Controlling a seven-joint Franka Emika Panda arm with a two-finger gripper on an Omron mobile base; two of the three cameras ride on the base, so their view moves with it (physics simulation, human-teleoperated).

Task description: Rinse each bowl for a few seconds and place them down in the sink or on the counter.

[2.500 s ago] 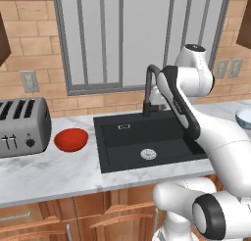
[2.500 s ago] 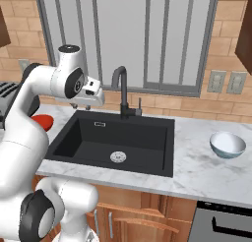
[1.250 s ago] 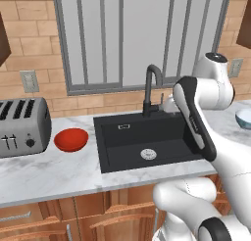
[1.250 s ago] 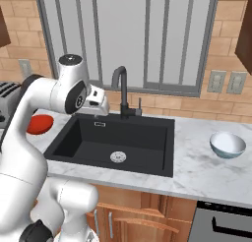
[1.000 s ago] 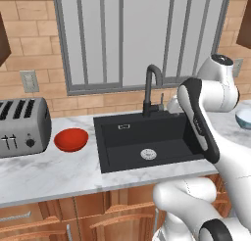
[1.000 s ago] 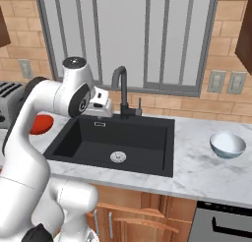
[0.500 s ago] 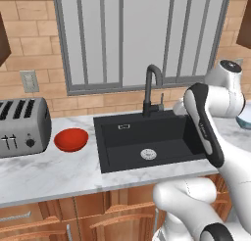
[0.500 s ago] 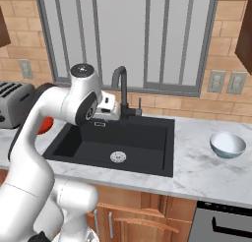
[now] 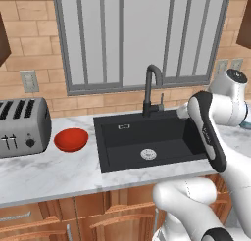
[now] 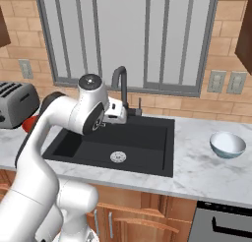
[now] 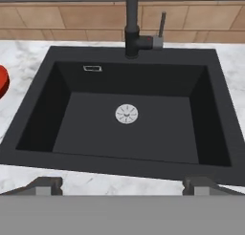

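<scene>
The red bowl [image 9: 71, 139] sat on the counter [image 9: 44, 174] just left of the sink [image 9: 147, 139], beside the toaster [image 9: 22, 127]; the pale blue bowl [image 10: 227, 144] rested near the counter's right end. The gripper [image 11: 122, 184] hung over the sink's front edge, fingers spread wide and holding nothing.

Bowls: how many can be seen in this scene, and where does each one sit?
2. The red bowl sits on the counter left of the sink, beside the toaster. The pale blue-white bowl sits on the counter right of the sink. None is in the basin.
</scene>
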